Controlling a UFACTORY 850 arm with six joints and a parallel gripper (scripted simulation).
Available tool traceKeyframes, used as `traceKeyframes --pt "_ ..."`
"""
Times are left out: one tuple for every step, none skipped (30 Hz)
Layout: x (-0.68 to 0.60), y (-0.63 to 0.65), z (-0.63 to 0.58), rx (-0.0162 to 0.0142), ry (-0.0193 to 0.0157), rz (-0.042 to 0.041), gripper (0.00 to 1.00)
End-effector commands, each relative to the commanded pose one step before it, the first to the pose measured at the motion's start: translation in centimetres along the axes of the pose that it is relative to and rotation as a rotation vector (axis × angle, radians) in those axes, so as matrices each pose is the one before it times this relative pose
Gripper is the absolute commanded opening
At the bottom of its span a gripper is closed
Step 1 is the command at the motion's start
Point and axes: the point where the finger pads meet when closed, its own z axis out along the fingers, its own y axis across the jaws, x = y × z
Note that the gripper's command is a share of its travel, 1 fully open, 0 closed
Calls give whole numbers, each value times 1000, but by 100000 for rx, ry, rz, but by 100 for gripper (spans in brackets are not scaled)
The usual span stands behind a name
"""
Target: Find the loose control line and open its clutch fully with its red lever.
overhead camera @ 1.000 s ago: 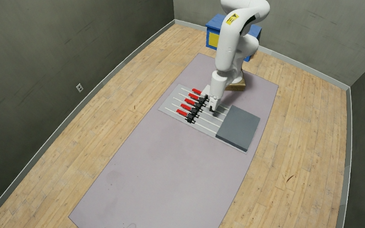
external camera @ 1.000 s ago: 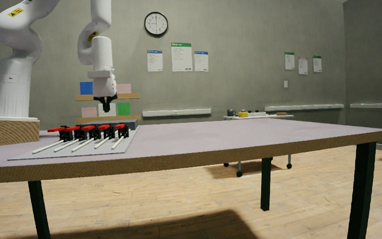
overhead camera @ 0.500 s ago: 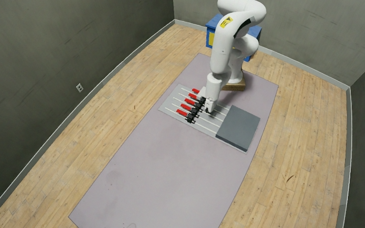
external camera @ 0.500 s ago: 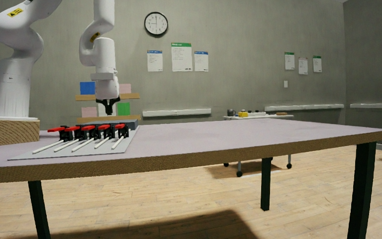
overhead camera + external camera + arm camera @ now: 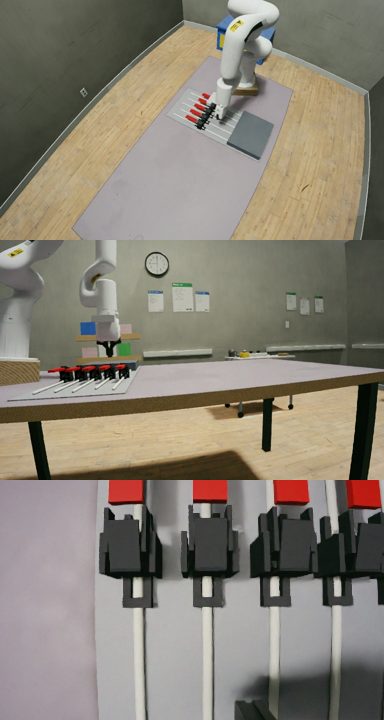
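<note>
Hand (image 5: 109, 353) pinched shut on nothing, poised above the white control lines (image 5: 207, 655).

Nearest the hand, on the console side of the black clutches (image 5: 210, 545), the bare line runs look like thin, stiff, smooth rods, likely slippery; a sideways nudge or light pinch mid-run should reveal the slack one. Beyond the clutches, the red levers (image 5: 199, 106) look rigid; push each at its free tip. All sit on the grey plate (image 5: 181, 111) on the worktop (image 5: 226, 373), grey console (image 5: 250, 133) behind the hand.
</note>
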Motion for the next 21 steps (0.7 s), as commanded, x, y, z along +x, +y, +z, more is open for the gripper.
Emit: traceKeyframes --pt "0 -79 384 -1182 -193 31 0" --pt "2 2 106 0 6 0 0" --pt "4 3 109 -1 15 0 0" --pt "-3 2 114 -2 -14 0 0" --pt "0 0 0 0 0 0 0" --pt "0 0 0 0 0 0 0" --pt "-2 2 116 0 -7 0 0" --pt "1 2 118 1 3 0 0" --pt "4 2 120 1 14 0 0" --pt "-2 3 129 -3 -9 0 0" --pt "-2 2 132 -1 -8 0 0" --pt "2 2 133 2 5 0 0" --pt "4 2 135 3 15 0 0" --pt "-4 3 150 -5 -17 0 0" --pt "0 2 150 0 -1 0 0" --pt "4 2 149 4 15 0 0" --pt "-2 3 167 -4 -12 0 0" --pt "0 3 169 0 -2 0 0" --pt "4 2 166 5 16 0 0" --pt "-3 4 190 -5 -15 1 0" --pt "1 3 187 1 3 0 0"
